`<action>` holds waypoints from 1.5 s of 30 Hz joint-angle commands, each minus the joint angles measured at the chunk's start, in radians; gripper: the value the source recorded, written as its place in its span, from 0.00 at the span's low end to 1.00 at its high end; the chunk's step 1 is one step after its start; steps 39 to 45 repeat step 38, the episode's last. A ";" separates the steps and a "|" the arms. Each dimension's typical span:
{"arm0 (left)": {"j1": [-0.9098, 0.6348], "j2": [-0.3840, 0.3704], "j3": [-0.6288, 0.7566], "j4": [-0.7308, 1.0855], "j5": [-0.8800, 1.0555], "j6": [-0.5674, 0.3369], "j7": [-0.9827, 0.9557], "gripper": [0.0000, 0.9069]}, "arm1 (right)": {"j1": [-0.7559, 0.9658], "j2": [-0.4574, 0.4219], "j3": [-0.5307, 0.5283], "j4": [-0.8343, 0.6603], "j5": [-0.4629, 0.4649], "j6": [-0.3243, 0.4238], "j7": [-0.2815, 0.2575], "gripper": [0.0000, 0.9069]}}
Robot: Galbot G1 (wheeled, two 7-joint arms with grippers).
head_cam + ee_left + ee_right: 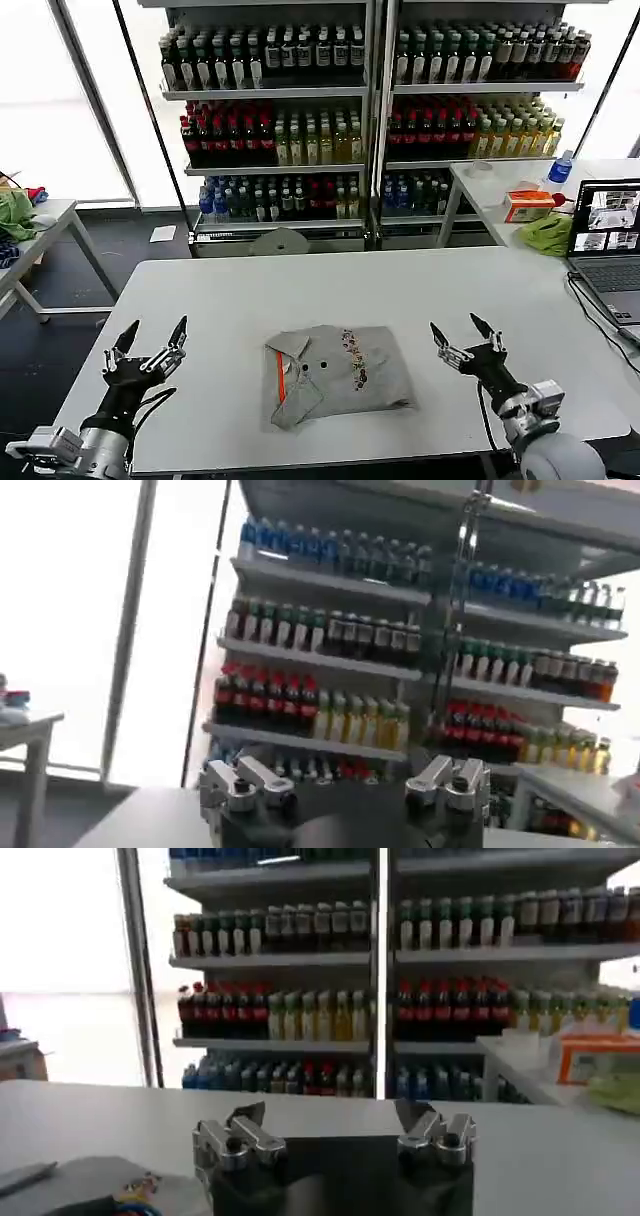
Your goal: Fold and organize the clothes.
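One of the clothes, a light grey collared shirt (335, 375) with orange-red trim and a small multicoloured chest print, lies folded in a compact rectangle near the front middle of the white table (300, 290). My left gripper (152, 345) hovers open over the table to the shirt's left, well apart from it. To the shirt's right my right gripper (462, 335) is open too, a short gap from the cloth. The left wrist view shows the left gripper (340, 780) spread and holding nothing. The right gripper (335, 1123) is likewise empty, with a corner of the shirt (110, 1193) beside it.
A laptop (608, 250) with a black cable sits at the table's right edge. A lime-green cloth (548, 232) and an orange box lie on the side table behind it. Drink shelves (370, 110) stand at the back. Another table (40, 225) is far left.
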 commanded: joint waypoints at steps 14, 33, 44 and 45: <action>0.182 -0.163 0.051 0.080 0.351 -0.401 0.042 1.00 | -0.162 0.071 0.015 -0.035 -0.121 0.319 -0.094 1.00; 0.216 -0.163 0.033 0.080 0.372 -0.432 0.096 1.00 | -0.167 0.080 -0.023 -0.011 -0.069 0.292 -0.113 1.00; 0.217 -0.164 0.031 0.078 0.364 -0.432 0.090 1.00 | -0.166 0.076 -0.026 -0.012 -0.068 0.294 -0.116 1.00; 0.217 -0.164 0.031 0.078 0.364 -0.432 0.090 1.00 | -0.166 0.076 -0.026 -0.012 -0.068 0.294 -0.116 1.00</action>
